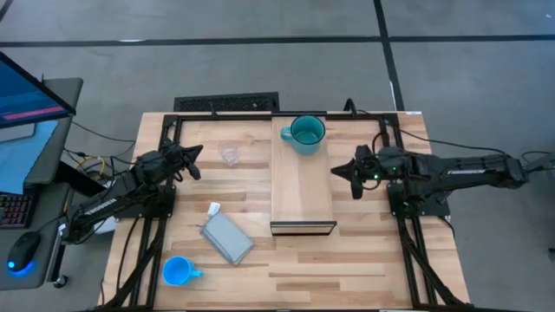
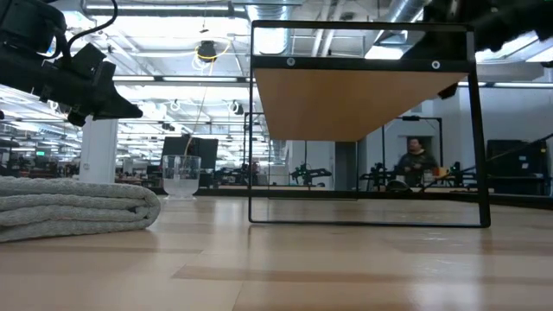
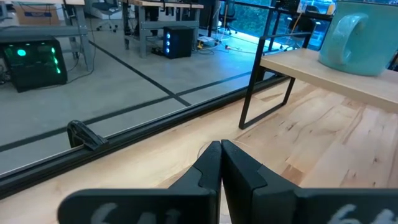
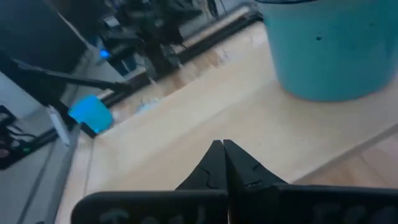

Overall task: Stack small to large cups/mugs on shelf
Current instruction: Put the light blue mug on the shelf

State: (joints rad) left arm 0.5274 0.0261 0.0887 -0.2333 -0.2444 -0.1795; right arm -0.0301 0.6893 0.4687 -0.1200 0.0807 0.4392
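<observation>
while both grippers sit shut, 1 teal mug (image 1: 306,133) on shelf (image 1: 302,186).

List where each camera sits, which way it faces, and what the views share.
High: overhead, straight down on the table; both arms, left hand, right hand shut.
Low: table-top height, level toward the room; shelf, glass cup, grey towel, one arm top left.
Left wrist: past shut fingers at the teal mug.
Right wrist: past shut fingers across the shelf.
Shared: teal mug, blue mug.
</observation>
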